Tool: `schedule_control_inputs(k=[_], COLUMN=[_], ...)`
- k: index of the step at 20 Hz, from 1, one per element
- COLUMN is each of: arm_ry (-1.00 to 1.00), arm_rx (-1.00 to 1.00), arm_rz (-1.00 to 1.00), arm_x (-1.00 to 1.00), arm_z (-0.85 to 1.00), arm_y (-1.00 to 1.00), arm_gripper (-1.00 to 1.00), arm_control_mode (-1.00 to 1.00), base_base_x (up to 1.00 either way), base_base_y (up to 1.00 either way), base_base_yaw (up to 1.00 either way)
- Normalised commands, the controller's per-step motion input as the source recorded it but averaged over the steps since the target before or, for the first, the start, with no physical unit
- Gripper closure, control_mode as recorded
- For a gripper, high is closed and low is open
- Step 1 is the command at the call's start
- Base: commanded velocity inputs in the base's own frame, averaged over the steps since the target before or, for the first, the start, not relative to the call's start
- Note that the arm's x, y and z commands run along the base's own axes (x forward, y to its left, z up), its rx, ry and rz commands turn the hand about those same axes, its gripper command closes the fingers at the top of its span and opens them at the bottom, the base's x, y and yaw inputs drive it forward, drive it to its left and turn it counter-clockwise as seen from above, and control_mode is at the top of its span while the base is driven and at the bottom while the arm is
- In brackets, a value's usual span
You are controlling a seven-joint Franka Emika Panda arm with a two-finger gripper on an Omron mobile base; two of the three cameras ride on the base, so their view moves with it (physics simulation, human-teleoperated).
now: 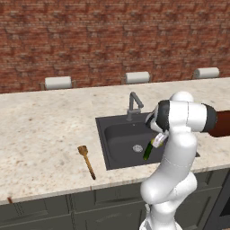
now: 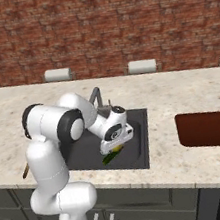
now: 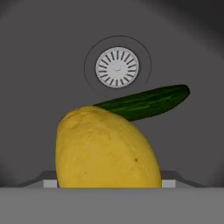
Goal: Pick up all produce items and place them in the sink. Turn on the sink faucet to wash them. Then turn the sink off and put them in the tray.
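My gripper (image 1: 155,141) (image 2: 116,145) hangs low inside the sink (image 1: 117,137) (image 2: 83,153), shut on the yellow rounded piece (image 3: 107,151) (image 2: 117,149), which sits between the fingertips in the hand view. The dark green cucumber (image 3: 146,102) (image 1: 147,152) (image 2: 109,158) lies on the basin floor just beyond it, beside the round silver drain (image 3: 117,67) (image 1: 137,148). The sink faucet (image 1: 133,105) (image 2: 96,96) stands at the basin's back edge, with no water visible. The reddish-brown tray (image 2: 211,128) (image 1: 222,126) sits on the counter to the right of the sink.
A wooden spoon (image 1: 86,161) (image 2: 26,171) lies on the counter left of the sink. Several pale rolls (image 1: 58,82) (image 2: 142,66) line the brick back wall. My own arm reaches over the front right of the basin.
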Motion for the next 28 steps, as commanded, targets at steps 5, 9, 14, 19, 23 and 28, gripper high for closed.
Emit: schedule_control_inputs(k=[5, 9, 14, 19, 23, 28], arm_ry=[0.00, 0.03, 0.05, 0.01, 0.00, 0.00], arm_rx=[0.01, 0.00, 0.00, 0.00, 0.00, 0.00], arm_rz=[0.00, 0.01, 0.00, 0.01, 0.00, 0.00], arm_x=[0.29, 0.23, 0.22, 0.23, 0.00, -0.06], arm_z=[-0.45, -0.31, -0.35, -0.31, -0.12, 0.14], arm_y=[0.13, 0.20, 0.09, 0.07, 0.12, 0.18], arm_gripper=[1.00, 1.00, 1.00, 1.00, -1.00, -1.00], arm_control_mode=[-1.00, -1.00, -1.00, -1.00, -1.00, -1.00], base_base_x=[0.00, 0.00, 0.00, 0.00, 0.00, 0.00], base_base_y=[0.00, 0.00, 0.00, 0.00, 0.00, 0.00], base_base_yaw=[0.00, 0.00, 0.00, 0.00, 0.00, 0.00])
